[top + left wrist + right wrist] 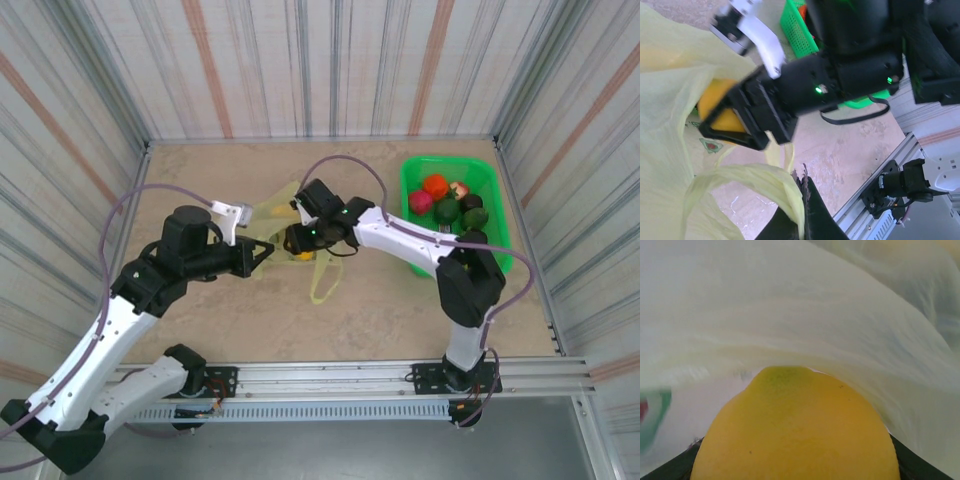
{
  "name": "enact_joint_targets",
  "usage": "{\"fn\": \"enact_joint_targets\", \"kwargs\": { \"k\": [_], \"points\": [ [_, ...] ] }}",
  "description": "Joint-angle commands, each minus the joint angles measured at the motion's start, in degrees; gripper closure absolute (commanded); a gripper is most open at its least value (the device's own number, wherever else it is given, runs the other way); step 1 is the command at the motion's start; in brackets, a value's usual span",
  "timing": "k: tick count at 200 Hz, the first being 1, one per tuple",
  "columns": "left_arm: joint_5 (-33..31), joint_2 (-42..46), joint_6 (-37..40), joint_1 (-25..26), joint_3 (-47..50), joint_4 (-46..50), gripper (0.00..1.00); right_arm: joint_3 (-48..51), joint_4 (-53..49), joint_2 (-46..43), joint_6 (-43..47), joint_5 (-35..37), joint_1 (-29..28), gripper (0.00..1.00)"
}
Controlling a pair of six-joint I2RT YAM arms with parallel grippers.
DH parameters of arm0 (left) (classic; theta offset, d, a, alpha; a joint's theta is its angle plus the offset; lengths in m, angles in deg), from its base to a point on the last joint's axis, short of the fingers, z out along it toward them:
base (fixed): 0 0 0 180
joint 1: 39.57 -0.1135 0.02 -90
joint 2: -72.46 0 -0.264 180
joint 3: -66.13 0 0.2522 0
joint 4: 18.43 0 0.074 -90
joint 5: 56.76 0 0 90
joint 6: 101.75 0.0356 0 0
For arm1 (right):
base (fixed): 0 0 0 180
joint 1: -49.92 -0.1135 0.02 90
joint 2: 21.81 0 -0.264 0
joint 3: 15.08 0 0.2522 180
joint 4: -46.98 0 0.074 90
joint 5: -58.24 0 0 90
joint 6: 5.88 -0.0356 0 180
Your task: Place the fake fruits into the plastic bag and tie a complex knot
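Note:
The thin yellow-green plastic bag [276, 214] lies mid-table, one loop handle [324, 282] trailing toward me. My left gripper [264, 256] is shut on a bunched handle of the bag [765, 180], its tips [808, 184] pinching the plastic and holding the mouth up. My right gripper [298, 242] is at the bag's mouth, shut on a yellow fake fruit [795, 430] that sits between its black fingers [752, 117]. Bag film [805, 315] drapes just over that fruit [715, 102]. Several more fake fruits [447, 205], red, pink, green and dark, lie in the basket.
A rigid bright green mesh basket [497, 215] stands at the right back, beside the right arm's elbow; its corner [799, 31] shows behind the right wrist. Striped walls close in the table. A metal rail [330, 375] runs along the near edge.

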Motion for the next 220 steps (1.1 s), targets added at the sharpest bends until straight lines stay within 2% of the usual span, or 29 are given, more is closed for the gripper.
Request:
{"fn": "enact_joint_targets", "kwargs": {
  "k": [1,19,48,63,79,95,132,160,172,189,220],
  "points": [
    [0.6,0.9,2.1,-0.4,0.6,2.0,1.00,-6.0,-4.5,4.6,-3.9,2.8,-0.4,0.40],
    [-0.5,0.9,1.7,-0.4,1.0,2.0,1.00,-10.3,-4.8,8.1,-8.7,5.5,-0.6,0.40],
    [-2.5,0.3,0.7,-0.4,0.7,2.1,1.00,-11.9,-1.8,9.9,-20.4,14.4,-1.0,0.41],
    [-4.2,-0.1,0.6,-0.4,-0.4,3.0,1.00,-12.7,-0.4,10.5,-23.0,17.4,-1.7,0.30],
    [-5.1,-0.3,0.6,-0.4,-1.5,3.8,1.00,-17.2,-3.7,12.7,-21.3,18.6,-2.5,0.19],
    [-5.5,-0.3,0.7,-0.4,-2.2,4.1,1.00,-18.8,-4.9,13.5,-19.1,18.9,-3.1,0.15],
    [-6.4,0.1,0.7,-0.7,-1.6,4.4,1.00,-12.1,-1.5,9.1,-16.5,19.2,-2.9,0.19],
    [-8.4,0.8,0.2,-1.6,-0.6,5.6,1.00,-6.4,-1.9,4.5,-15.3,22.4,-2.7,0.29],
    [-9.2,1.2,-0.3,-2.0,0.0,5.8,1.00,-3.1,0.6,2.1,-14.1,19.4,-2.3,0.32],
    [-8.6,1.6,-1.1,-2.1,1.0,4.8,1.00,3.5,9.0,-2.2,-10.1,9.3,-1.4,0.36],
    [-5.6,0.5,-1.9,-2.1,1.0,3.5,1.00,11.2,16.8,-9.7,-7.5,-1.4,0.0,0.37]
  ]
}}
